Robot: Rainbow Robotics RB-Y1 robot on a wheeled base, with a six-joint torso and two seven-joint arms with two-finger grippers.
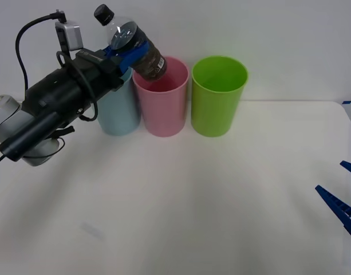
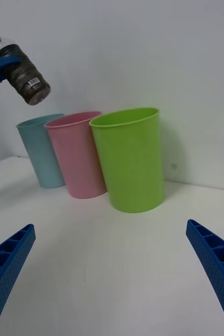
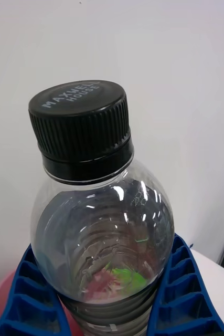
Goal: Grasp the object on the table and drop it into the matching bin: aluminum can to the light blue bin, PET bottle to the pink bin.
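My left gripper is shut on the PET bottle, a small clear bottle with a black cap and a dark label. The bottle hangs tilted in the air, its base over the near-left rim of the pink bin and its cap pointing up and left. In the left wrist view the bottle sits between my blue fingers. The right wrist view shows the bottle high above the light blue bin and the pink bin. My right gripper is open, well above the table's right edge.
The light blue bin, partly behind my left arm, the pink bin and a green bin stand in a row at the back of the white table. A white wall rises behind them.
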